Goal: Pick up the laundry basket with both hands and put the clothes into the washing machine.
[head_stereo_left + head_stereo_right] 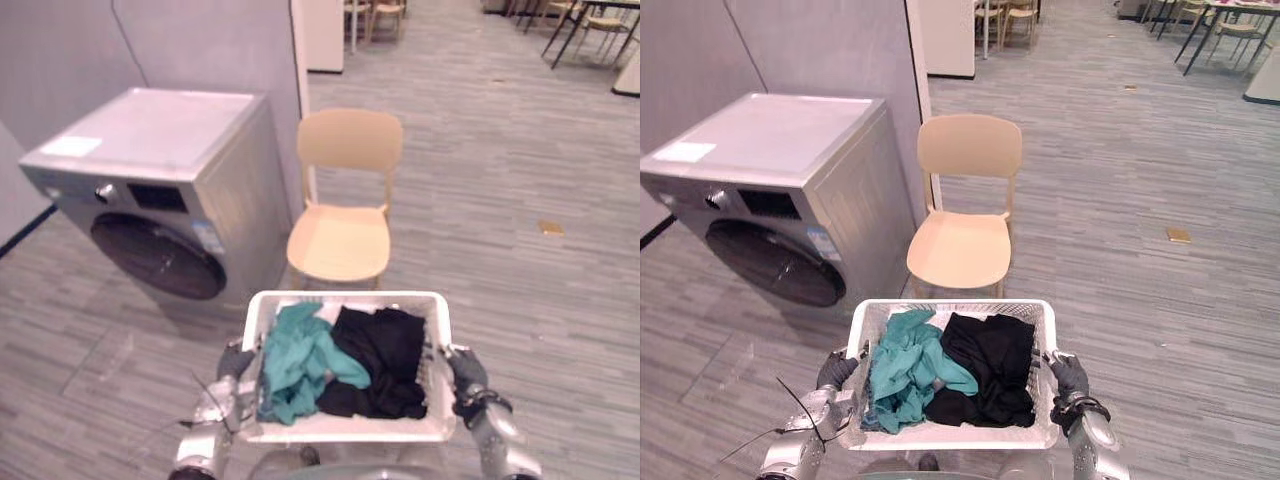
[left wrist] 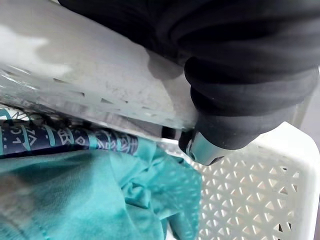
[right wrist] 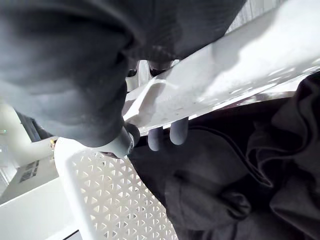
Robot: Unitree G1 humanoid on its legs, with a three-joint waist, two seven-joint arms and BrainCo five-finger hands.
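Note:
A white laundry basket (image 1: 345, 300) is held up in front of me, with a teal garment (image 1: 300, 362) on its left side and a black garment (image 1: 380, 360) on its right. My left hand (image 1: 236, 363) grips the basket's left rim, and my right hand (image 1: 466, 374) grips its right rim. In the right wrist view, fingertips (image 3: 178, 133) curl under the rim (image 3: 220, 80) above the black garment (image 3: 235, 190). The left wrist view shows the thumb (image 2: 202, 147) against the rim (image 2: 95, 80) over the teal garment (image 2: 90, 195). The silver washing machine (image 1: 160, 190) stands ahead to the left, its dark round door (image 1: 158, 256) closed.
A beige chair (image 1: 342, 205) stands directly ahead, just right of the washing machine and beyond the basket. A grey partition wall (image 1: 190, 45) rises behind the machine. Open wood-look floor (image 1: 510, 220) stretches to the right, with more chairs and tables (image 1: 590, 25) far back.

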